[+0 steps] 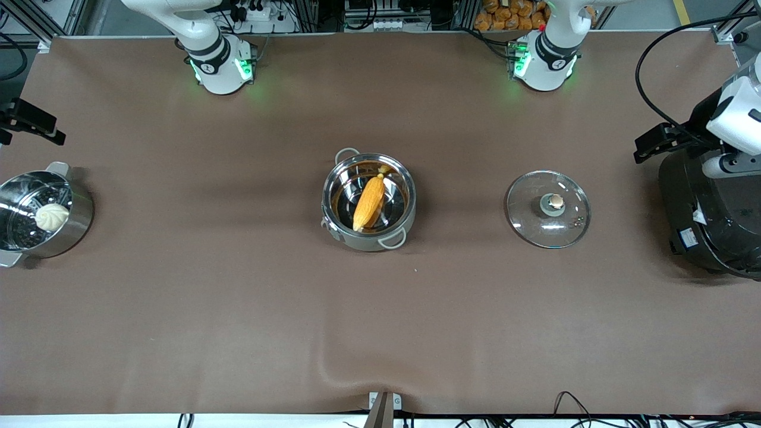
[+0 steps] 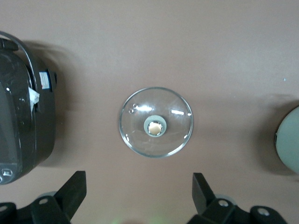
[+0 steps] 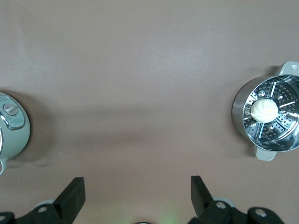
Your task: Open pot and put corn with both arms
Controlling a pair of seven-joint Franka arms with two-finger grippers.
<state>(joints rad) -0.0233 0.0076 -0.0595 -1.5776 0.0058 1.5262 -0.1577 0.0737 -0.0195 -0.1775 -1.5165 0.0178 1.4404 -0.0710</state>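
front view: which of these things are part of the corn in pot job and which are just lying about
Part of the job:
- round shiny steel pot, open, mid-table
- yellow-orange corn cob, lying in the pot
- clear glass lid with metal knob, flat on the table toward the left arm's end

Just lying about:
- steel steamer pot with the white bun
- big black cooker

Open pot [image 1: 369, 203] mouth unobstructed (corn [image 1: 368, 203] inside), bare cloth around, lid [image 1: 548, 208] beside, cooker [image 1: 707, 214] at table end

Robotics lab, 2 arm bases [image 1: 220, 65] bolted to cloth-covered table [image 1: 238, 309], aluminium framing, cables along edges
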